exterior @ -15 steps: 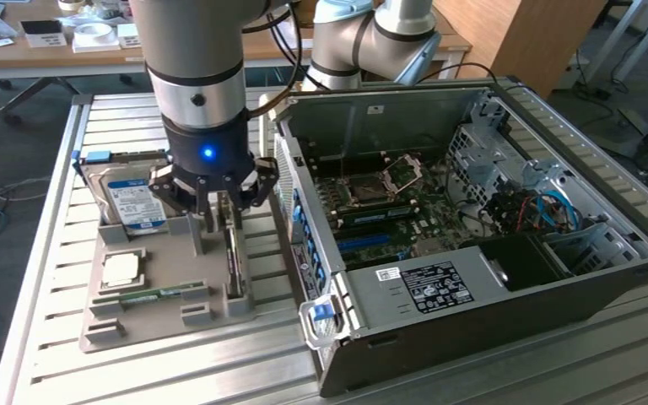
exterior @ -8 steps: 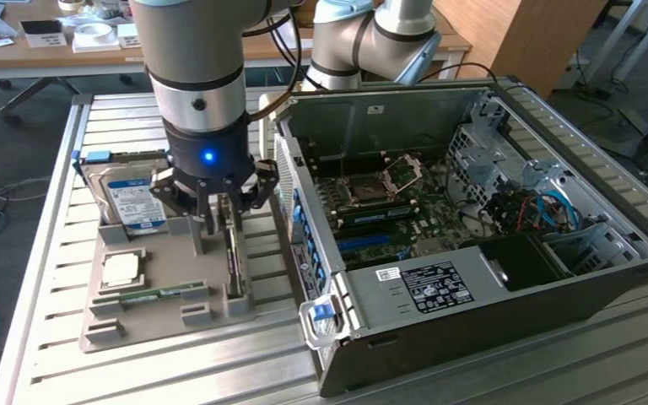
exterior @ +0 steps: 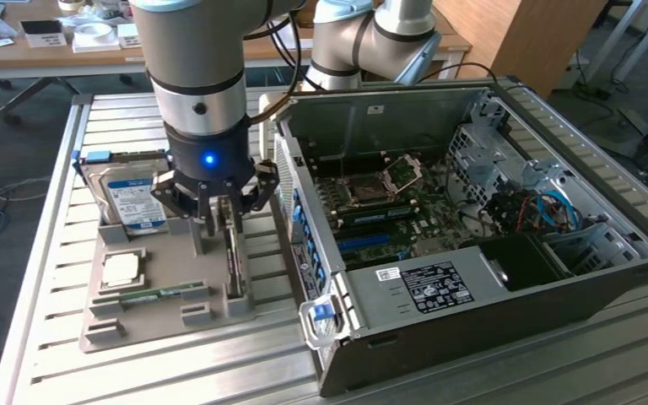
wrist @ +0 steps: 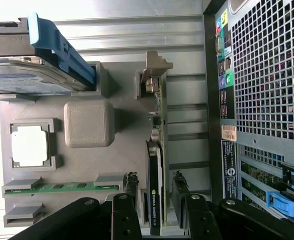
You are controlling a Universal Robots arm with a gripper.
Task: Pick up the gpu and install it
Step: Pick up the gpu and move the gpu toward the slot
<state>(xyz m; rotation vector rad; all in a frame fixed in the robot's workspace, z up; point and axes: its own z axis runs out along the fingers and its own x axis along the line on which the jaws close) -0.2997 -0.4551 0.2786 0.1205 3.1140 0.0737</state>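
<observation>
We start with the open computer case (exterior: 504, 325), which lies on its side just beside the gripper (exterior: 220, 228), on the exterior view's right of it. Under the gripper sits the grey parts tray (exterior: 149, 333). On the far side of the tool from the case, the hard drive (exterior: 132, 202) leans in its tray slot. The gpu (wrist: 154, 165) stands on edge in its own tray slot directly beneath the tool (dark face, green board, pale bracket at the far end). The gripper is partly spread and holds nothing. Its fingers (wrist: 131, 186) reach down either side of the card, with a thin gap showing on each side. Further from the tool, away from the case, lie the processor (exterior: 121, 268) and the narrow memory stick (exterior: 161, 295).
</observation>
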